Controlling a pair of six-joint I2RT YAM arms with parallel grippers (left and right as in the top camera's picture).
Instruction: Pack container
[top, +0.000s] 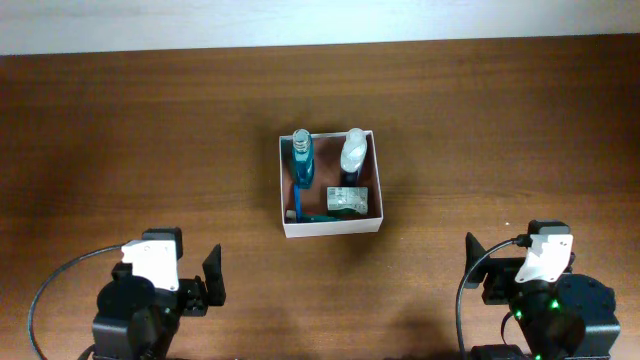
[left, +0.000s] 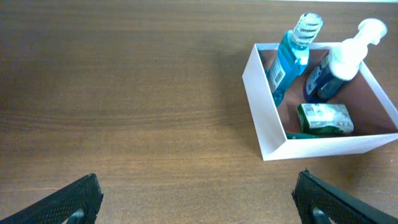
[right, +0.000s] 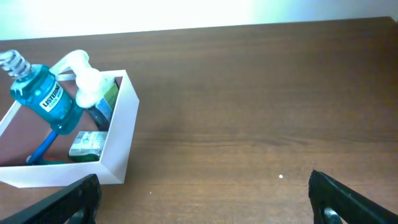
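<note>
The container (top: 283, 185) is a square white-walled box with a reddish-brown inside at the table's middle. It holds a blue mouthwash bottle (top: 302, 158), a dark bottle with a white pump top (top: 352, 155), a small green packet (top: 346, 200) and a blue toothbrush (top: 297, 200). It also shows in the left wrist view (left: 264, 118) and the right wrist view (right: 121, 140). My left gripper (top: 208, 283) is open and empty at the front left. My right gripper (top: 478, 264) is open and empty at the front right. Both are well apart from the container.
The brown wooden table (top: 120, 150) runs to a pale wall (top: 300, 20) at the back. Black cables (top: 50, 285) loop beside each arm base.
</note>
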